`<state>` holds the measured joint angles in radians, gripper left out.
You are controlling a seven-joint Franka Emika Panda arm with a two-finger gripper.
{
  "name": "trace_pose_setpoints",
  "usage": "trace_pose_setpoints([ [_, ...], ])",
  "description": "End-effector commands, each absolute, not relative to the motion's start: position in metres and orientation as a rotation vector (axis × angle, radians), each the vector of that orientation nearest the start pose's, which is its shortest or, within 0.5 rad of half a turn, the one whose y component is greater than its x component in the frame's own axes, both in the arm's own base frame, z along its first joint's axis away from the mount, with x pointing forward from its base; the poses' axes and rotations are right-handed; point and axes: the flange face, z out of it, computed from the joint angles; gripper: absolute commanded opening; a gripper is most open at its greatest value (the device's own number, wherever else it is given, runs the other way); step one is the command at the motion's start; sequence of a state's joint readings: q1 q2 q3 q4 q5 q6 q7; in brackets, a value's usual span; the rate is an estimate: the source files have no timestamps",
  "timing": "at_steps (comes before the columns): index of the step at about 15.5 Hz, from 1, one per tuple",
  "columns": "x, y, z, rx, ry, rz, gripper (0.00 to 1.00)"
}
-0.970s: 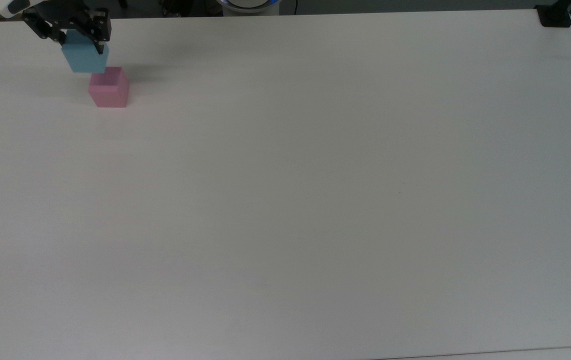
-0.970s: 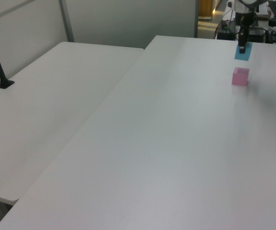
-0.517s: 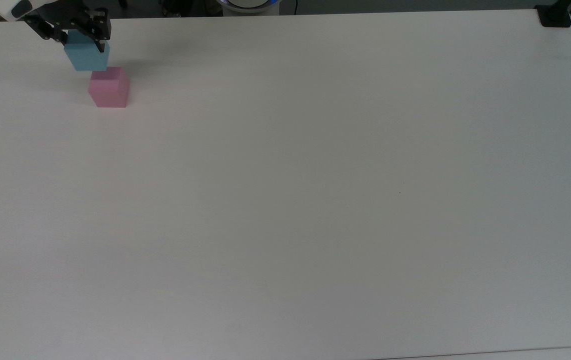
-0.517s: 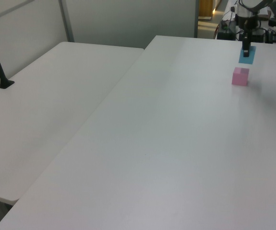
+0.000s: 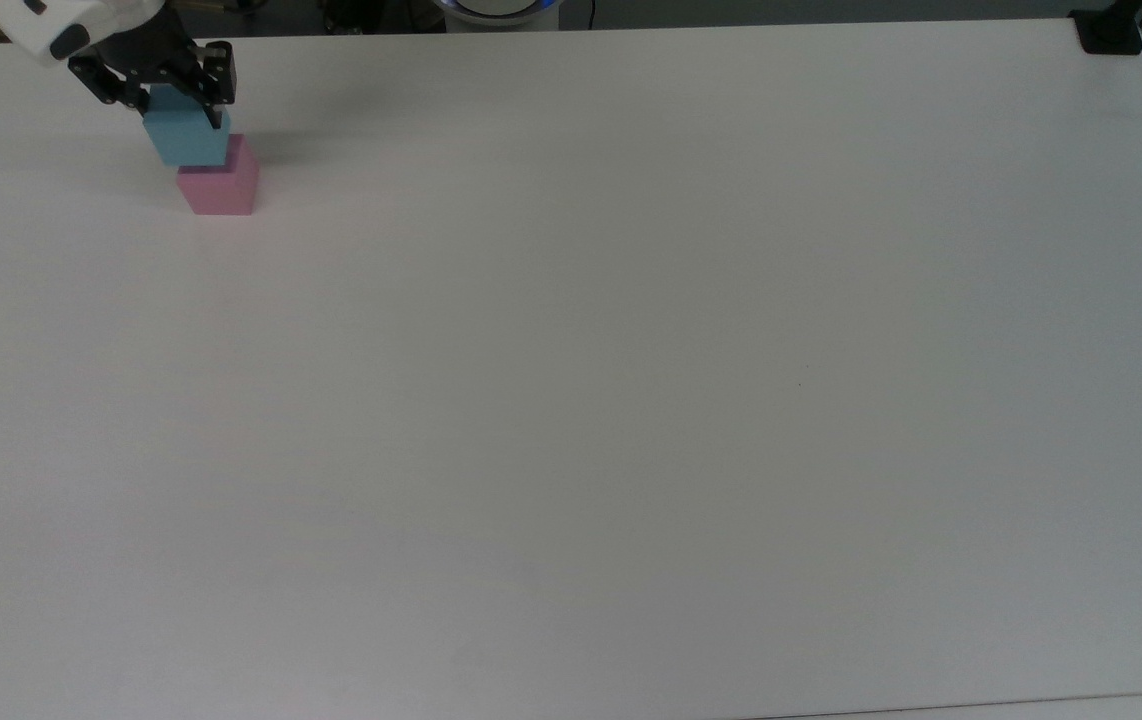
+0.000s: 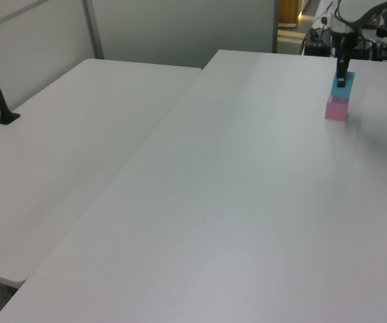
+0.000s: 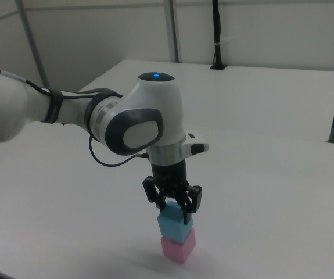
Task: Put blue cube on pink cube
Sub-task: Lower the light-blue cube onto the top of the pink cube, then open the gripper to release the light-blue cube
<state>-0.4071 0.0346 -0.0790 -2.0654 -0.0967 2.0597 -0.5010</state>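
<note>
Placement step, seen from the right view: the pink cube (image 7: 178,246) sits nearest on the white table (image 7: 283,192), and the blue cube (image 7: 174,224) is being lowered just above it, the two faces not yet touching, though the blue one looks shifted a little toward the right view's left. Above them the gripper (image 7: 173,210) has its two black fingers (image 7: 187,208) closed against opposite sides of the blue cube, gripping its upper part. Behind rises the white Panda arm (image 7: 97,116), its wrist pointing straight down.

In the top view the pink cube stands near the table's far left corner, the blue cube (image 5: 187,138) overlapping the pink cube (image 5: 219,185), with the gripper (image 5: 167,98) over it. The left view puts the blue cube (image 6: 342,86) over the pink cube (image 6: 336,108) at the far right of the table.

By these views, stacking is all but finished. The next move calls for lowering the blue cube the rest of the way onto the pink cube, then parting the fingers gently and lifting straight up, so the slightly offset blue cube is not dragged off.
</note>
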Motion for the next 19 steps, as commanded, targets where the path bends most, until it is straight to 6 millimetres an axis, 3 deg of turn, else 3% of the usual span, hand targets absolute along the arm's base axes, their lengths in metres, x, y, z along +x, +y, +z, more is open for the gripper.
trace_pose_setpoints([
  [1,0.487,-0.253,0.403,-3.202,-0.076,0.117,0.42],
  [7,0.492,-0.246,0.400,-3.202,-0.071,0.121,0.48],
  [10,0.493,-0.249,0.401,-3.208,-0.073,0.106,0.69],
  [13,0.492,-0.252,0.403,-3.209,-0.076,0.103,0.69],
  [15,0.492,-0.252,0.403,-3.213,-0.082,0.106,0.81],
  [17,0.492,-0.252,0.404,-3.213,-0.082,0.104,0.85],
  [18,0.492,-0.252,0.406,-3.214,-0.081,0.102,1.00],
  [19,0.494,-0.254,0.414,-3.219,-0.076,0.091,1.00],
])
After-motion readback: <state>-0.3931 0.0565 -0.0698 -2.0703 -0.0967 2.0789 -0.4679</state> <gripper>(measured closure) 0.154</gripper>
